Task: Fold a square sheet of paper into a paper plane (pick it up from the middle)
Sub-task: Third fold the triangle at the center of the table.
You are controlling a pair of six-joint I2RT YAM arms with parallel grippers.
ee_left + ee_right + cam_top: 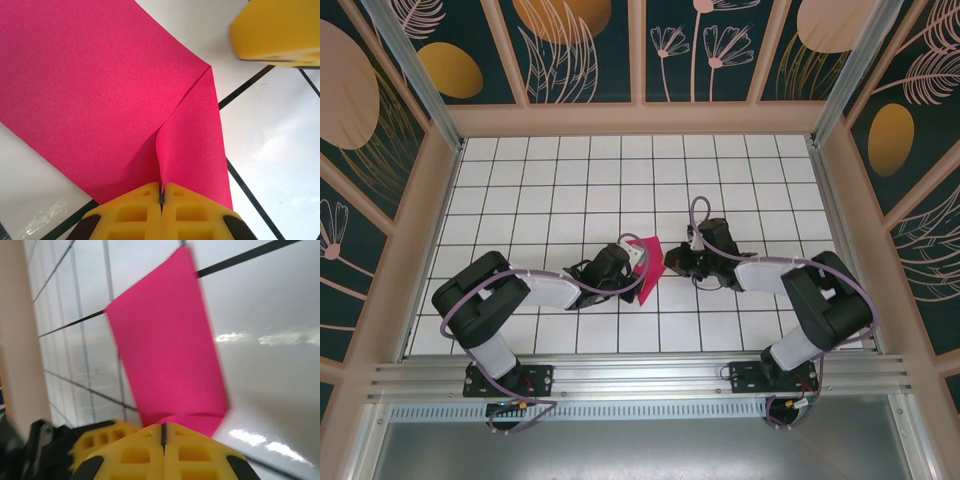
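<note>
Thin magenta-red square sheet of paper [100,90] is at mid-counter, pinched into a raised ridge by the left hand [161,200], jaws clamped on it. Right hand [163,436] is closed and empty, just beside the sheet.

Judgement: the fold needs a firm pinch and matched edges before creasing. White tiled counter [550,190] offers open room all round.

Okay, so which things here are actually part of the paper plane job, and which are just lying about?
Part of the job:
- pink paper sheet, partly folded
- left gripper, pinching the sheet
- right gripper, shut, close to the sheet

Not part of it (nothing loose, just surroundings):
- tiled table
- patterned walls
- metal rail
</note>
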